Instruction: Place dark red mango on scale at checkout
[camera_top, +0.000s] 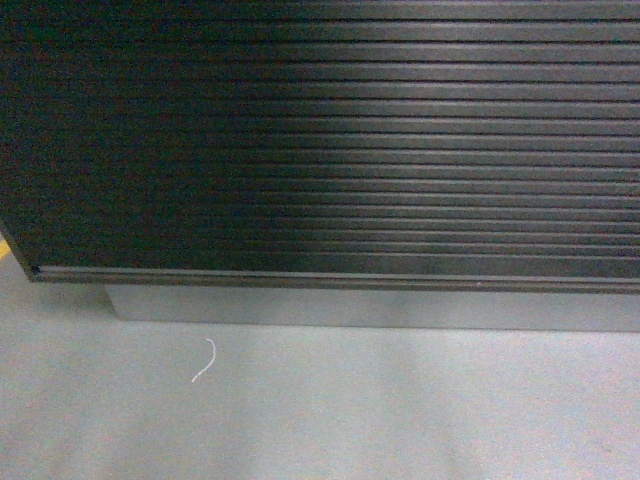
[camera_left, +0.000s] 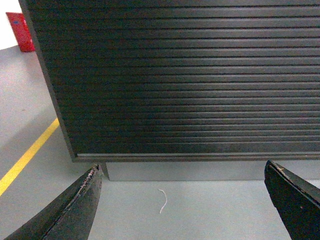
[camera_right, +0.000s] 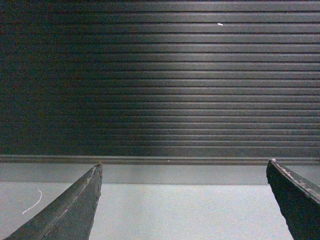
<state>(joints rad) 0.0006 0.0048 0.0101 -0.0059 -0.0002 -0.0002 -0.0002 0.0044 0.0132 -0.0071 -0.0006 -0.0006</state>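
The checkout (camera_top: 330, 140) fills the head view with its horizontally ribbed black front; its top is out of view. The same ribbed front (camera_left: 190, 80) (camera_right: 160, 80) stands ahead in both wrist views. The dark red mango and the scale are out of view. My left gripper (camera_left: 182, 172) is open, held out level above the grey floor, with nothing between its dark fingers (camera_left: 75, 207). My right gripper (camera_right: 182, 167) is open too, its fingers (camera_right: 75, 205) wide apart and empty. Neither gripper shows in the head view.
A grey plinth (camera_top: 380, 308) runs under the counter. A short white thread (camera_top: 204, 360) (camera_left: 162, 200) lies on the grey floor (camera_top: 320, 420). A yellow floor line (camera_left: 27, 155) and a red object (camera_left: 20, 31) are at the counter's left end.
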